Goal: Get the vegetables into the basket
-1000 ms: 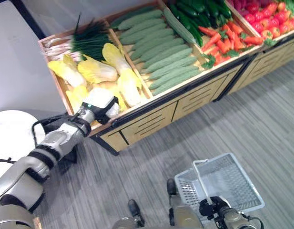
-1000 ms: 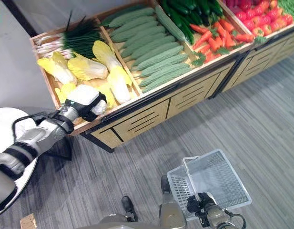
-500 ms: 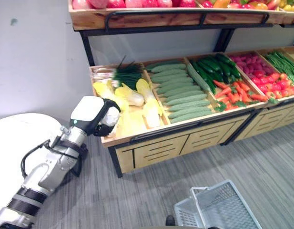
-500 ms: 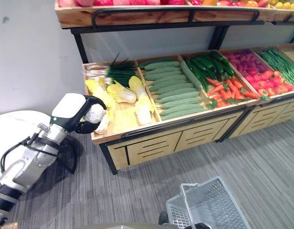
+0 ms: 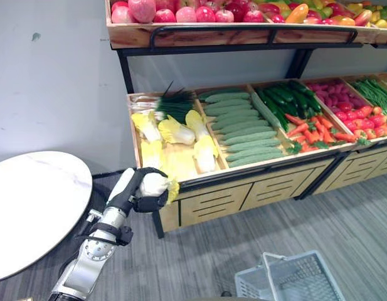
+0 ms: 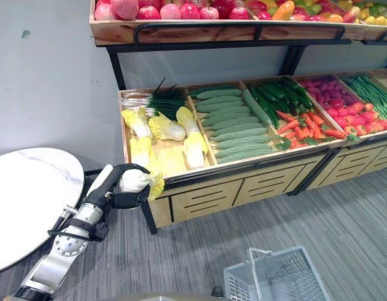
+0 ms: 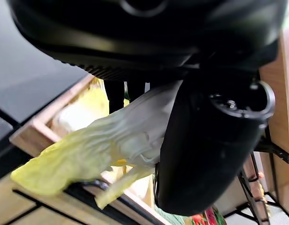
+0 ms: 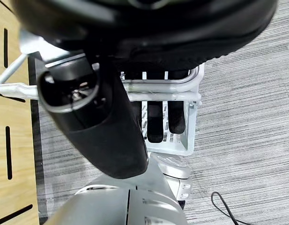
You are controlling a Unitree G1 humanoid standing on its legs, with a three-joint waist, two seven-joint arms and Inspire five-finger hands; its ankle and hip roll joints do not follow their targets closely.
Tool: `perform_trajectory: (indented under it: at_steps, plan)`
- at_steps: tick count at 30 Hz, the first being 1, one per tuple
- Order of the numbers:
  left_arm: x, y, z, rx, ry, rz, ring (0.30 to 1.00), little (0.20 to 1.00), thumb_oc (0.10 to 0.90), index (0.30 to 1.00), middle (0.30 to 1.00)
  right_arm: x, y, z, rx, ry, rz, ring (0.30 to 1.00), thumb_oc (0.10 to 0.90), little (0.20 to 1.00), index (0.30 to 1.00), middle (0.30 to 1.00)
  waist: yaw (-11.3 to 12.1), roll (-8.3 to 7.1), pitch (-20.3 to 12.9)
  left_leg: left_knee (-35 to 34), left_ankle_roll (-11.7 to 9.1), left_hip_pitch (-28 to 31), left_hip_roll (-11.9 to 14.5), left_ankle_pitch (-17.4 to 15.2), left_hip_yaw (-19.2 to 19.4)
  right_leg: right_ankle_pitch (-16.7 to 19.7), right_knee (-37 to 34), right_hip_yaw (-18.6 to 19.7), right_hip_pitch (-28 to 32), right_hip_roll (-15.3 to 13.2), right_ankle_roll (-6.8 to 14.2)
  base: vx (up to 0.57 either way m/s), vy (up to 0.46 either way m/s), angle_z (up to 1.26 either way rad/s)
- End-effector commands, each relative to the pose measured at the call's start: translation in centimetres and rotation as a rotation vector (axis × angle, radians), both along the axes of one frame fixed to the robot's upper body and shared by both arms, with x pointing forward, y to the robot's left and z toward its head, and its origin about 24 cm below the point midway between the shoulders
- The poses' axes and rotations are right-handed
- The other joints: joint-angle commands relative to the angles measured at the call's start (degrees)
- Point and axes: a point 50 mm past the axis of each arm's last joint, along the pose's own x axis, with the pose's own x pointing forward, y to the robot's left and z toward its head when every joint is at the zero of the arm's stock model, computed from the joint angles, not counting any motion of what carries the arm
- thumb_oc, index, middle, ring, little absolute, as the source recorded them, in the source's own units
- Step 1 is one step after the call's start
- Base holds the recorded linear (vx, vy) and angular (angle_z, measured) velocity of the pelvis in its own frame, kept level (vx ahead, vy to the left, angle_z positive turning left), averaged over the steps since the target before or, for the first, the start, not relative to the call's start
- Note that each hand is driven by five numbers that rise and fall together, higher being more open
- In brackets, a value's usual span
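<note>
The left robot hand (image 5: 133, 191) has drawn back from the shelf (image 5: 243, 172), curled round a cabbage (image 5: 154, 184). Next: carry it to the basket (image 6: 275, 276), whose handle (image 8: 158, 89) the right robot hand (image 8: 156, 119) clasps.

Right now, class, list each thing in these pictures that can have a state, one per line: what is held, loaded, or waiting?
Left hand: fingers curled round a napa cabbage.
Napa cabbage: lifted clear of the crate, in front of the stand.
Right hand: fingers curled round the basket handle.
Basket: carried low, nothing visible inside.
Cabbage crate: stocked.
</note>
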Motion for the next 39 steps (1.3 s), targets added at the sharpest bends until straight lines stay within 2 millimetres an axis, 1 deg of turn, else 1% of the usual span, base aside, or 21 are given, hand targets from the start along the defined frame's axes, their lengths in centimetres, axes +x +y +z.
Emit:
perform_trajectory:
  at_steps: [1, 5, 10, 11, 14, 16, 17, 19, 21, 22, 23, 24, 25, 26, 27, 29, 31, 32, 37, 38, 39]
  plan:
    - [2.4, -2.2, 7.7, -0.031, -0.367, -0.116, 0.3, 0.3, 0.4, 0.3, 0.3, 4.2, -0.1, 0.6, 0.005, -0.141, 0.003, 0.3, 0.4, 0.3, 0.3, 0.3, -0.4, 0.04, -0.1, 0.4, 1.4, 0.4, -0.7, -6.0, -3.2, -7.3, 2.5, -2.1, 3.0, 0.1, 1.5, 0.01, 0.046, 0.0]
    - [2.6, -2.5, 8.3, -0.023, -0.392, -0.132, 0.3, 0.3, 0.4, 0.3, 0.3, 3.9, -0.4, 0.6, -0.003, -0.138, -0.01, 0.3, 0.4, 0.3, 0.3, 0.3, -1.0, -0.08, 0.2, 1.6, 2.1, 0.4, -1.1, -7.1, -3.0, -6.9, 3.2, -1.6, 2.9, -0.6, 1.9, 0.02, 0.083, 0.01]
    - [2.9, -2.9, 8.7, -0.025, -0.405, -0.152, 0.3, 0.3, 0.4, 0.3, 0.3, 3.7, -0.8, 0.7, -0.014, -0.146, -0.043, 0.3, 0.4, 0.3, 0.3, 0.3, -1.6, -0.19, 1.0, 7.4, 2.8, -1.2, -1.5, -10.1, -1.6, -5.9, 3.4, 0.1, 2.8, -1.3, 2.3, 0.01, 0.084, -0.09]
    - [3.0, -3.0, 8.8, -0.032, -0.405, -0.161, 0.3, 0.3, 0.4, 0.3, 0.3, 3.6, -1.0, 0.7, -0.021, -0.145, -0.056, 0.3, 0.4, 0.3, 0.3, 0.3, -2.0, -0.15, 1.8, 11.1, 3.2, -2.6, -1.2, -12.0, -0.5, -5.5, 3.5, 1.1, 2.5, -1.6, 2.4, -0.02, 0.091, -0.21]
    - [3.1, -3.2, 8.7, -0.038, -0.396, -0.169, 0.3, 0.3, 0.4, 0.3, 0.3, 3.1, -1.4, 0.8, -0.042, -0.13, -0.06, 0.3, 0.4, 0.3, 0.3, 0.3, -2.5, 0.22, 2.6, 13.5, 3.8, -3.1, -1.0, -13.7, 1.5, -4.7, 4.1, 3.1, 1.5, -1.8, 3.0, -0.02, 0.124, -0.25]
    - [3.2, -3.4, 8.8, -0.041, -0.393, -0.178, 0.3, 0.3, 0.4, 0.3, 0.3, 2.8, -1.5, 0.7, -0.047, -0.129, -0.072, 0.3, 0.4, 0.3, 0.3, 0.3, -3.2, 0.43, 3.3, 14.2, 4.1, -3.2, -0.8, -14.3, 2.7, -4.4, 4.9, 4.2, 0.6, -1.8, 3.1, -0.01, 0.139, -0.52]
    - [3.4, -3.6, 8.9, -0.041, -0.399, -0.188, 0.3, 0.3, 0.4, 0.3, 0.3, 2.4, -1.7, 0.8, -0.054, -0.13, -0.093, 0.3, 0.4, 0.3, 0.3, 0.3, -4.6, 1.11, 3.7, 13.8, 4.3, -2.6, -1.0, -15.3, 3.0, -4.0, 5.7, 5.5, 0.0, -1.8, 4.0, 0.0, 0.136, -0.55]
    - [3.6, -3.8, 8.9, -0.045, -0.401, -0.19, 0.3, 0.3, 0.4, 0.3, 0.3, 2.4, -1.7, 0.8, -0.056, -0.128, -0.089, 0.3, 0.4, 0.3, 0.3, 0.3, -4.8, 1.33, 4.0, 13.3, 4.5, -2.4, -1.1, -15.3, 3.8, -3.4, 6.1, 6.3, -0.7, -1.8, 4.3, -0.02, 0.103, -0.42]
    - [3.9, -4.0, 9.0, -0.042, -0.412, -0.191, 0.3, 0.3, 0.4, 0.3, 0.3, 2.3, -1.5, 0.7, -0.054, -0.12, -0.067, 0.3, 0.4, 0.3, 0.3, 0.3, -6.1, 2.13, 5.0, 11.1, 4.8, -1.3, -1.2, -14.3, 7.2, -0.8, 7.3, 7.0, -3.4, -1.5, 5.5, -0.09, 0.086, -0.36]
    - [3.9, -4.0, 9.0, -0.042, -0.413, -0.191, 0.3, 0.3, 0.4, 0.3, 0.3, 2.3, -1.5, 0.7, -0.054, -0.12, -0.066, 0.3, 0.4, 0.3, 0.3, 0.3, -6.0, 2.15, 5.0, 10.9, 4.8, -1.3, -1.2, -14.2, 7.3, -0.7, 7.4, 7.1, -3.5, -1.4, 5.5, -0.1, 0.032, -0.55]
    - [4.0, -4.0, 9.2, -0.034, -0.42, -0.186, 0.3, 0.3, 0.4, 0.3, 0.3, 2.4, -1.4, 0.7, -0.054, -0.119, -0.057, 0.3, 0.4, 0.3, 0.3, 0.3, -5.7, 2.53, 5.3, 10.1, 4.6, -0.9, -0.9, -13.7, 8.6, -0.6, 8.4, 4.4, -4.4, -1.8, 5.5, -0.08, -0.007, -0.96]
    - [4.1, -4.0, 9.5, -0.02, -0.435, -0.186, 0.3, 0.3, 0.4, 0.3, 0.3, 2.7, -1.3, 0.7, -0.057, -0.121, -0.047, 0.3, 0.4, 0.3, 0.3, 0.3, -5.2, 3.2, 5.7, 8.6, 4.3, -0.6, -0.4, -12.7, 9.6, -1.9, 10.3, -0.4, -5.4, -2.7, 5.3, -0.13, 0.005, -1.09]
    - [4.1, -3.8, 9.6, -0.004, -0.447, -0.174, 0.3, 0.3, 0.4, 0.3, 0.3, 2.9, -1.3, 0.7, -0.061, -0.123, -0.033, 0.3, 0.4, 0.3, 0.3, 0.3, -4.8, 3.84, 6.0, 6.9, 3.9, -0.2, 0.0, -11.3, 10.8, -4.0, 13.0, -7.0, -6.0, -4.2, 4.6, -0.13, -0.008, -1.01]
    - [4.2, -3.7, 9.8, 0.01, -0.455, -0.17, 0.3, 0.3, 0.4, 0.3, 0.3, 3.3, -1.4, 0.8, -0.068, -0.129, -0.02, 0.3, 0.4, 0.3, 0.3, 0.3, -4.8, 4.0, 6.3, 5.8, 3.7, 0.0, 0.1, -10.5, 11.3, -5.4, 15.0, -10.3, -6.2, -5.0, 4.0, -0.09, -0.135, -0.88]
    - [4.2, -3.6, 10.0, 0.032, -0.466, -0.165, 0.3, 0.3, 0.4, 0.3, 0.3, 3.9, -1.4, 0.9, -0.077, -0.145, 0.009, 0.3, 0.4, 0.3, 0.3, 0.3, -4.5, 3.27, 5.5, 4.6, 2.9, 0.3, 0.2, -9.7, 13.6, -6.3, 13.3, -15.0, -3.8, -5.0, 3.8, -0.04, -0.197, -0.87]
    - [4.2, -3.8, 9.8, 0.025, -0.454, -0.175, 0.3, 0.3, 0.4, 0.3, 0.3, 4.3, -1.5, 1.0, -0.084, -0.153, 0.013, 0.3, 0.4, 0.3, 0.3, 0.3, -4.6, 2.85, 4.9, 4.9, 2.5, 0.3, 0.4, -9.5, 13.8, -6.3, 10.4, -13.1, -3.2, -3.6, 3.4, 0.03, -0.23, -0.71]
    - [4.2, -3.8, 9.6, 0.02, -0.445, -0.178, 0.3, 0.3, 0.4, 0.3, 0.3, 4.1, -1.5, 1.0, -0.084, -0.145, 0.01, 0.3, 0.4, 0.3, 0.3, 0.3, -4.4, 2.65, 4.6, 5.3, 2.3, 0.3, 0.6, -9.6, 13.7, -6.3, 9.9, -12.8, -2.6, -3.2, 3.2, 0.09, -0.235, -0.37]
    - [4.1, -3.9, 8.9, 0.002, -0.408, -0.179, 0.3, 0.3, 0.4, 0.3, 0.3, 3.8, -1.5, 0.9, -0.079, -0.131, -0.001, 0.3, 0.4, 0.3, 0.3, 0.3, -4.2, 2.45, 3.4, 5.5, 1.6, 1.1, 1.4, -9.6, 14.0, -7.8, 8.4, -12.7, -1.0, -2.1, 2.5, 0.12, -0.233, -0.4]
    - [4.0, -4.0, 8.4, -0.014, -0.384, -0.181, 0.3, 0.3, 0.4, 0.3, 0.3, 4.1, -1.8, 1.1, -0.084, -0.149, -0.013, 0.3, 0.4, 0.3, 0.3, 0.3, -4.7, 2.46, 3.2, 5.5, 0.4, 1.6, 2.7, -8.8, 13.5, -9.7, 8.4, -13.0, -0.1, -1.2, 1.5, 0.07, -0.189, -0.11]
    - [4.0, -4.0, 8.4, -0.015, -0.379, -0.184, 0.3, 0.3, 0.4, 0.3, 0.3, 4.0, -2.0, 1.1, -0.087, -0.152, -0.035, 0.3, 0.4, 0.3, 0.3, 0.3, -4.9, 2.5, 3.2, 5.3, 0.1, 1.7, 3.0, -8.5, 13.4, -10.0, 8.4, -13.1, 0.1, -1.0, 1.3, 0.12, -0.276, 0.15]
    - [4.0, -4.0, 8.1, -0.02, -0.361, -0.179, 0.3, 0.3, 0.4, 0.3, 0.3, 3.5, -2.4, 1.1, -0.092, -0.157, -0.106, 0.3, 0.4, 0.3, 0.3, 0.3, -5.5, 2.66, 3.2, 5.8, -1.1, 1.7, 4.3, -7.9, 12.9, -11.5, 8.7, -13.0, 0.6, 0.0, 0.4, 0.12, -0.281, 0.23]
